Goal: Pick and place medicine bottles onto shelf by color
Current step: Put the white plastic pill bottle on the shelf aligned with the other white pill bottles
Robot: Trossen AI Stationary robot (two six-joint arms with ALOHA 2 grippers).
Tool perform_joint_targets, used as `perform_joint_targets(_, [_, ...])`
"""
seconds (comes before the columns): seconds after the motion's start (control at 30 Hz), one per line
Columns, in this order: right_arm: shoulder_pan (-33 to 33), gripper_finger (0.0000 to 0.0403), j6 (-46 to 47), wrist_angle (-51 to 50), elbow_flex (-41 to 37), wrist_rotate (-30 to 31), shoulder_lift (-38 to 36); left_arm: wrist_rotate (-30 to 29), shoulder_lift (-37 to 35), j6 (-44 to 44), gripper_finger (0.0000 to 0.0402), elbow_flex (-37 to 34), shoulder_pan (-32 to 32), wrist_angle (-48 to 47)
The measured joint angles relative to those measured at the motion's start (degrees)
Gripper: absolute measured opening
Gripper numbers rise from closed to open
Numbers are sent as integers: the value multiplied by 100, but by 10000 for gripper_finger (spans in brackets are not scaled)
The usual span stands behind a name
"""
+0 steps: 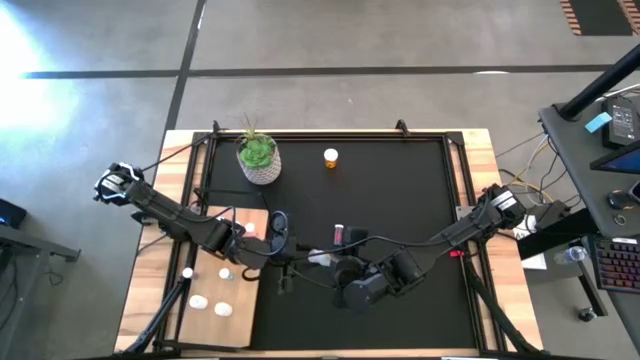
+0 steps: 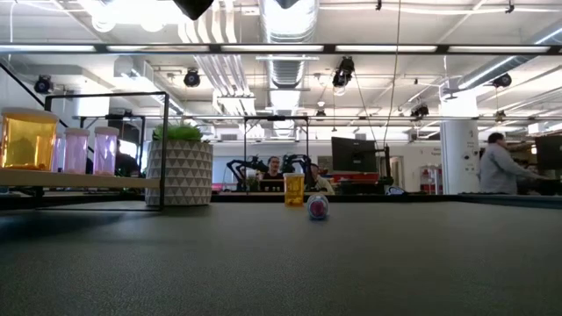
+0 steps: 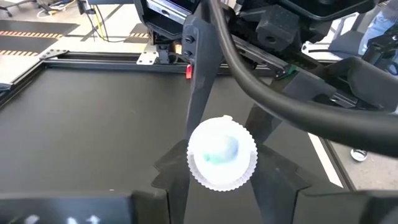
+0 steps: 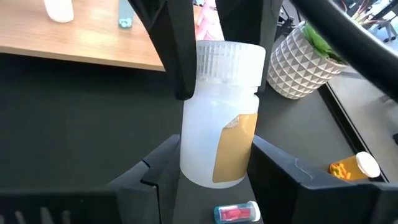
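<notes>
A white bottle is being pinched by both tools above the black mat: its body by the right tool, its ribbed cap by the left tool. A blue bottle is lying beneath. Farther off, an orange bottle is standing beside the plant pot; the shelf is carrying others.

Grey concrete floor, ceiling ducts

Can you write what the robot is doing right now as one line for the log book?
right gripper: holds white bottle | left gripper: closing on its cap, handover | blue bottle: lying on mat | shelf: nearby
</notes>
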Motion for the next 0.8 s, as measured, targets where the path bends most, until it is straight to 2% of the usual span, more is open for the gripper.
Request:
perform_joint_targets(0.23, [-14, 172, 407, 28, 0, -42, 0, 57, 0, 2, 127, -2, 2, 6])
perform_joint_targets(0.5, [-25, 216, 915, -58, 0, -223, -67, 68, 0, -70, 127, -2, 2, 9])
perform_joint_targets(0.8, [-24, 276, 1755, -1148, 0, -788, -956, 85, 0, -520, 127, -13, 2, -94])
